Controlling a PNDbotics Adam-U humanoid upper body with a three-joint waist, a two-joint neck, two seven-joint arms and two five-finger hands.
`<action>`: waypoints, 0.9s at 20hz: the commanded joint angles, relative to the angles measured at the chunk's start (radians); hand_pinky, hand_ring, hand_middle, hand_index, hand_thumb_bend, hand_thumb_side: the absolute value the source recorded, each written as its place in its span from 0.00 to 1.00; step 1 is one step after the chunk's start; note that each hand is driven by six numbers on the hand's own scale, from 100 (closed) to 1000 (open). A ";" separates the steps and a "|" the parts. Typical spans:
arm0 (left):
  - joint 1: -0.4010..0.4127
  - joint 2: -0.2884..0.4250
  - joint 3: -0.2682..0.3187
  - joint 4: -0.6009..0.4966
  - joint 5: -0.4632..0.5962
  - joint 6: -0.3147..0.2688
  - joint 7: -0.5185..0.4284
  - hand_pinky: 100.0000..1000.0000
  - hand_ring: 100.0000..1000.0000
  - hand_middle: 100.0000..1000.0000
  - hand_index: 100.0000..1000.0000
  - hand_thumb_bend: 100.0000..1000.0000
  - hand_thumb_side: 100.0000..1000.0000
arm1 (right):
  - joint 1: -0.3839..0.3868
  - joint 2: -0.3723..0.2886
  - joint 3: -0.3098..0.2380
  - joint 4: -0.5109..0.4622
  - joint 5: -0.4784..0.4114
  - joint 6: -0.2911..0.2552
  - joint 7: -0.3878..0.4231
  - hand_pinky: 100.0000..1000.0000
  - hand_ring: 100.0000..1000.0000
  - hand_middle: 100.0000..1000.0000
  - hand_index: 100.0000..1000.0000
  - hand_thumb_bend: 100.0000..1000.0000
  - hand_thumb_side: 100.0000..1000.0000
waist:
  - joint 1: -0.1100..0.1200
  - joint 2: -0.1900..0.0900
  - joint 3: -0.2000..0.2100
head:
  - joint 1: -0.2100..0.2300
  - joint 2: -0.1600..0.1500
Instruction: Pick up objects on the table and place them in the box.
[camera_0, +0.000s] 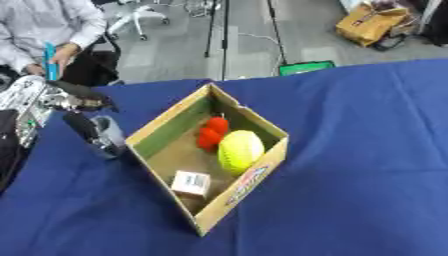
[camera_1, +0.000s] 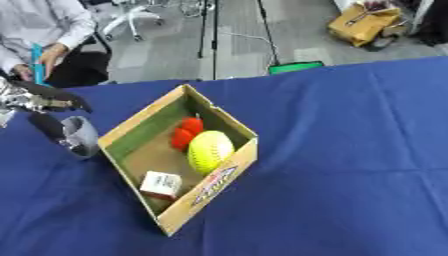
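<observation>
My left hand (camera_0: 83, 112) was open beside a grey cup (camera_0: 109, 135). Just right of them sat the cardboard box (camera_0: 162, 127), holding a yellow ball (camera_0: 240, 150).

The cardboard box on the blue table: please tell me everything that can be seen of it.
The cardboard box is an open, shallow tray of brown cardboard with a printed label on its near wall. It sits turned at an angle on the blue tablecloth. Inside lie a yellow-green ball, two small red things and a small white carton. A grey cup stands just outside its left wall, with the left hand at the cup; whether the cup touches the box is unclear.
</observation>
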 joint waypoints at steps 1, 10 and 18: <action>-0.022 0.016 0.016 0.002 -0.015 -0.008 0.000 0.94 0.94 1.00 1.00 0.87 0.64 | -0.013 -0.013 -0.002 -0.017 -0.005 -0.001 -0.001 0.74 0.64 0.54 0.62 0.00 0.71 | -0.005 -0.013 -0.001 | 0.006 -0.010; -0.030 0.012 0.025 0.018 -0.075 -0.010 0.010 0.97 0.96 1.00 1.00 0.88 0.64 | -0.015 -0.015 0.000 -0.017 -0.009 -0.004 -0.001 0.74 0.64 0.54 0.61 0.00 0.71 | -0.004 -0.005 -0.006 | 0.009 -0.015; -0.032 0.009 0.043 0.041 -0.111 -0.008 0.021 0.97 0.95 1.00 1.00 0.87 0.66 | -0.016 -0.014 0.003 -0.017 -0.011 -0.005 -0.001 0.74 0.64 0.54 0.61 0.00 0.71 | -0.004 -0.001 -0.008 | 0.011 -0.019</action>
